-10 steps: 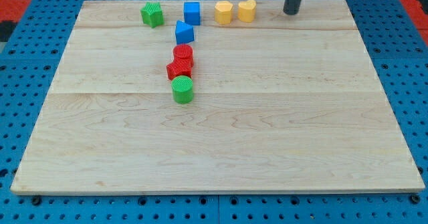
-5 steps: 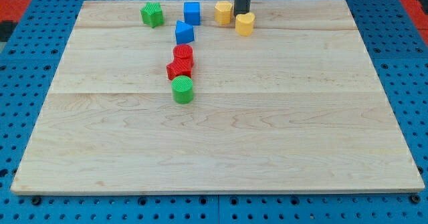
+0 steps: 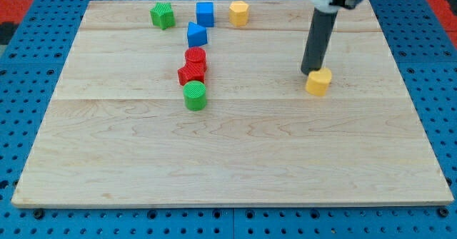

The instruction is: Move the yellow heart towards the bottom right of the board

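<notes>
The yellow heart (image 3: 318, 82) lies on the wooden board (image 3: 235, 146), right of centre and a little above the middle. My tip (image 3: 310, 71) stands just above and to the left of the heart, touching its upper left edge. The rod rises from there toward the view's top.
A yellow hexagon (image 3: 238, 13), a blue cube (image 3: 205, 13) and a green block (image 3: 163, 16) sit along the top edge. Below them stand a blue block (image 3: 196, 34), a red cylinder (image 3: 196, 57), a red block (image 3: 191, 73) and a green cylinder (image 3: 195, 95).
My tip came in behind the yellow heart at the top edge and pushed it down and to the right, away from the yellow hexagon. The other blocks have not moved.
</notes>
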Controlling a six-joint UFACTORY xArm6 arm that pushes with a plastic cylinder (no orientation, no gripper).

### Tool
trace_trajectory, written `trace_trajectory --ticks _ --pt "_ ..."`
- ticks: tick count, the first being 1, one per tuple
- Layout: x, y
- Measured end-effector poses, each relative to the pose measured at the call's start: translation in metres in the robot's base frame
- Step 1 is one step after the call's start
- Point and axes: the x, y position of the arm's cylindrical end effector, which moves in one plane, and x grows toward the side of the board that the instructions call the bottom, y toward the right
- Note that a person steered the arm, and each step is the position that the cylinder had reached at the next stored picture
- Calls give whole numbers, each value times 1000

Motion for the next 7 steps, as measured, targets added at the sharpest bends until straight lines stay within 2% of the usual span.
trace_trajectory --ticks 1,2,3,4,6,7 --pt "27 -3" --pt "14 2" --pt "39 42" --pt "68 42" --pt "89 30" --pt "63 31"
